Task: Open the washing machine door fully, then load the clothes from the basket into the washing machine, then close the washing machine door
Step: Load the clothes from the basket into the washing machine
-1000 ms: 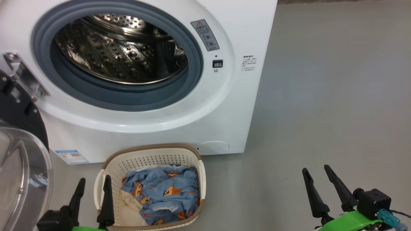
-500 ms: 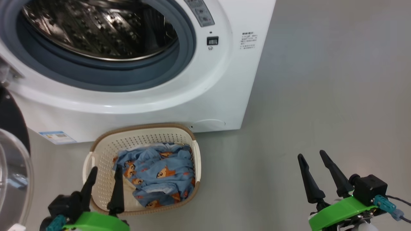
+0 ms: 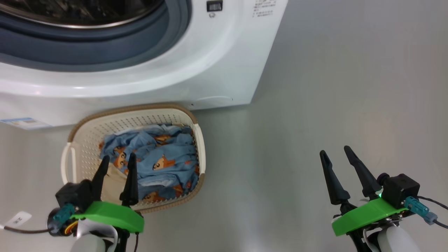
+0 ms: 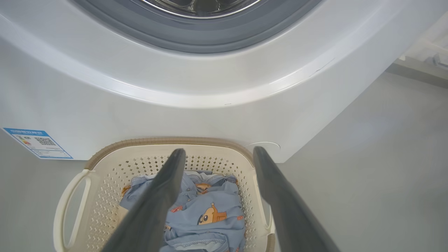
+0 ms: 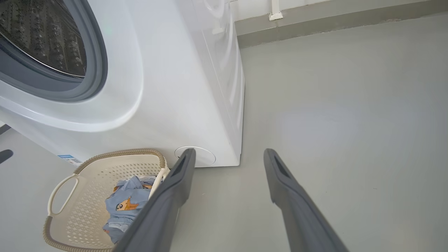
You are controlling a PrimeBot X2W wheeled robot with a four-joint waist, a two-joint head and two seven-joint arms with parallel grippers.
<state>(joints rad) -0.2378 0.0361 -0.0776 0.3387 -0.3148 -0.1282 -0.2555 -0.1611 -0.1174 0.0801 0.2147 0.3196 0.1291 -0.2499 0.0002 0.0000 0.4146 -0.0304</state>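
The cream basket stands on the floor against the white washing machine, whose grey-blue seal rings an open mouth. Blue printed clothes and a cream cloth lie inside the basket. My left gripper hangs open over the basket's near left part, holding nothing; in the left wrist view the clothes lie below its spread fingers. My right gripper is open over bare floor, well to the right of the basket. The washing machine door is out of view.
Grey floor stretches to the right of the machine. A blue energy label sits low on the washer's front. The wall's base runs behind the machine's right side.
The head camera has tilted down, so the washer slid up and the door left the picture. My left gripper has moved from the basket's left rim to over its inside.
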